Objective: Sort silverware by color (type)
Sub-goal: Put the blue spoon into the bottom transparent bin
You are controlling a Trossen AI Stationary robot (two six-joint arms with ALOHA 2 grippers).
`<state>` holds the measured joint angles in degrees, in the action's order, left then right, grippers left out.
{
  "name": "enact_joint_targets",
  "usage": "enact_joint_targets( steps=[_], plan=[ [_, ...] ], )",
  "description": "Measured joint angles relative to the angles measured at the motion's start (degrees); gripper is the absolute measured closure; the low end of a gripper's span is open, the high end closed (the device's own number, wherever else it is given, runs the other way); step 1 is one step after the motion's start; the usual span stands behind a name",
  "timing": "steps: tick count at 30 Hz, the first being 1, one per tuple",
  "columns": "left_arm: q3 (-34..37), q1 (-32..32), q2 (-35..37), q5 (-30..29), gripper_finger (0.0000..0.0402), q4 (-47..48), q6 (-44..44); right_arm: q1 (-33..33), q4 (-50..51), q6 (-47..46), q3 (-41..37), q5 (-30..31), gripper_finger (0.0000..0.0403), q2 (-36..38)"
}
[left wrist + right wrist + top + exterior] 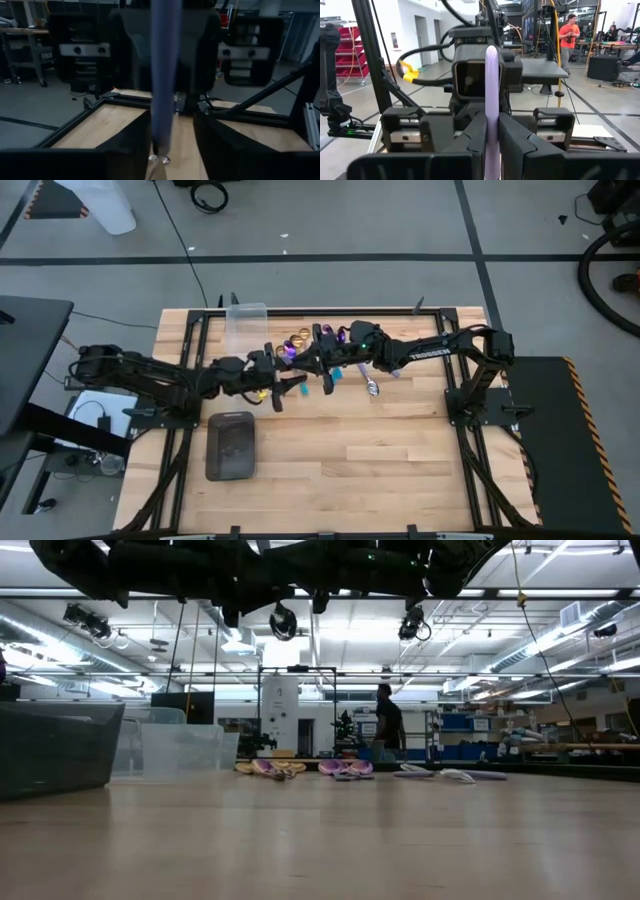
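Nearest me, the dark grey tray (230, 445) sits at the front of the surface (380, 470) with nothing gripped near it.

Further in, both arms meet in the air over the middle of the surface, nose to nose. The right gripper (491, 145) has its fingers (470, 145) clenched on a lavender-handled spoon (491, 100), which stands up between them. The left gripper (172, 150) faces it, with the spoon's bluish handle (165, 75) running down between its fingers (125, 145). A sliver of wood shows on one side of the handle, so those fingers look to be around it but not pinching it.

To my eye this is a hand-over of one lavender-handled spoon from right arm to left. The next move calls for the left fingers to clamp firmly on the handle before the right ones let go; a slim, slick handle could slip or swing if the release comes early.

Beyond the arms, the other spoons lie on the far part of the surface in loose groups: gold spoons (265, 768), purple spoons (345, 769) and silver spoons (440, 775). The clear bin (180, 750) stands just beside the gold ones. Past the surface's edge, a person (385, 720) stands well back in the room.
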<state>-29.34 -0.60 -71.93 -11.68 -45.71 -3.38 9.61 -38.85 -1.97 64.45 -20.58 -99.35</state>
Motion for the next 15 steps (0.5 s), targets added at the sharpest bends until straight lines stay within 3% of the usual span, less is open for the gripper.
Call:
enact_joint_targets(
  steps=[8,15],
  plan=[
    [0.0,0.0,3.1,-0.5,0.0355,5.7,-0.5,0.0,1.0,0.3,0.0,0.0,0.0359,0.0],
    [0.0,0.0,8.7,-1.0,0.0361,15.4,-2.3,-0.1,2.1,0.5,0.0,2.0,0.034,0.0]
  ],
)
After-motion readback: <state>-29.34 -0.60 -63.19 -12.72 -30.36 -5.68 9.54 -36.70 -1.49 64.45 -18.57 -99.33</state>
